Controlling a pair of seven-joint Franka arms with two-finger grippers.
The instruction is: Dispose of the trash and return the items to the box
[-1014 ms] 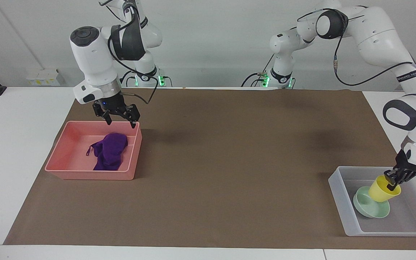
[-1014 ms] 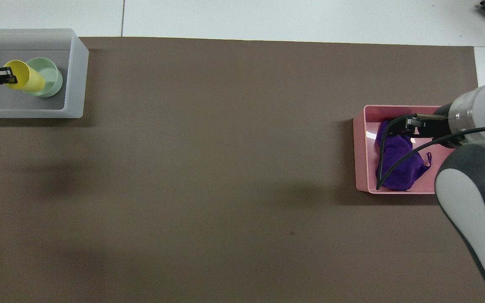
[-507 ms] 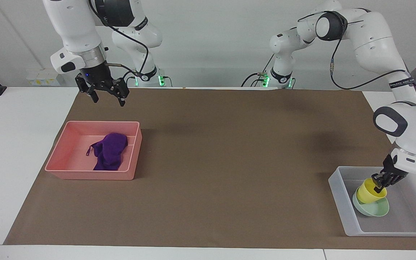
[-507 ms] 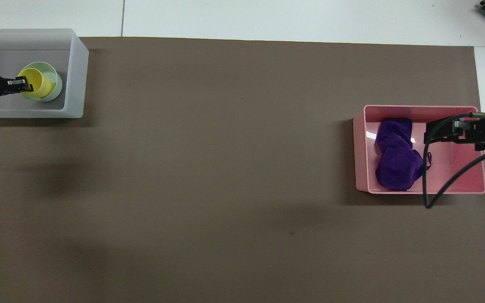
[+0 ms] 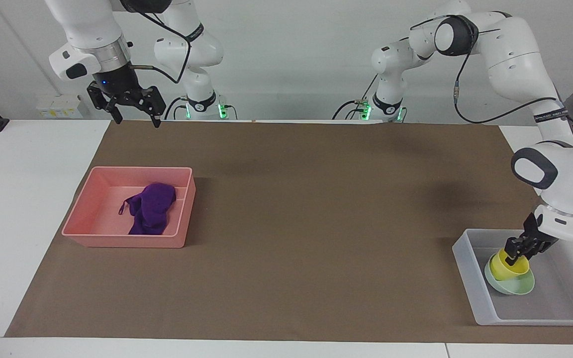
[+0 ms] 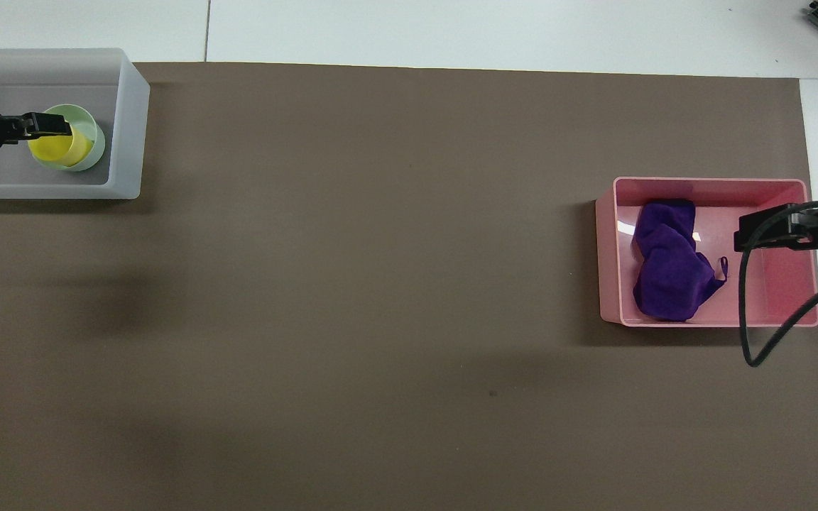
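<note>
Nearly done | purple cloth [image 5: 149, 214] lies in pink bin [image 5: 87, 213] | right gripper [image 5: 136, 113] spread, raised over table, empty | yellow cup [image 5: 508, 266] nested in green bowl [image 5: 515, 287] inside tray [image 5: 468, 273] | left gripper [image 5: 521, 250] at cup rim, fingers' spread unclear | left: withdrawing.

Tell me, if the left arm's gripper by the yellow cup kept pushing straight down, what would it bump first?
Probably the yellow cup: the left gripper sits right at its rim. The cup rests in the green bowl, inside the clear box.
</note>
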